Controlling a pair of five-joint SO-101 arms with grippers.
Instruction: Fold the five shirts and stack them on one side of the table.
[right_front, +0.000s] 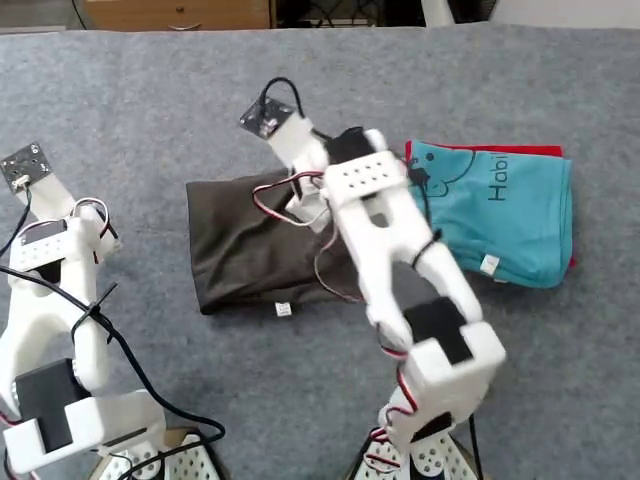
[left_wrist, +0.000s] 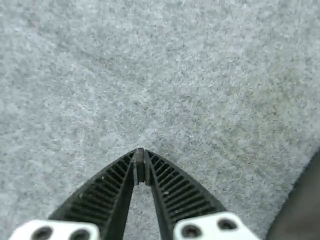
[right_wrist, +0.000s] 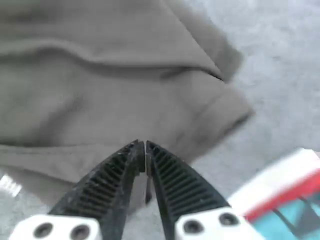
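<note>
A dark grey-brown shirt lies folded flat in the middle of the table, a small white tag at its near edge. To its right a teal shirt lies folded on top of a red shirt. My right arm stretches over the dark shirt's far right part. My right gripper is shut, its tips just above the dark shirt near a sleeve. My left arm stands at the table's left. Its gripper is shut over bare grey carpet, with nothing in it.
Grey carpet covers the table. In the right wrist view the stack's corner shows white, red and teal layers. The dark shirt's edge lies close to my left gripper. A wooden cabinet stands beyond the far edge.
</note>
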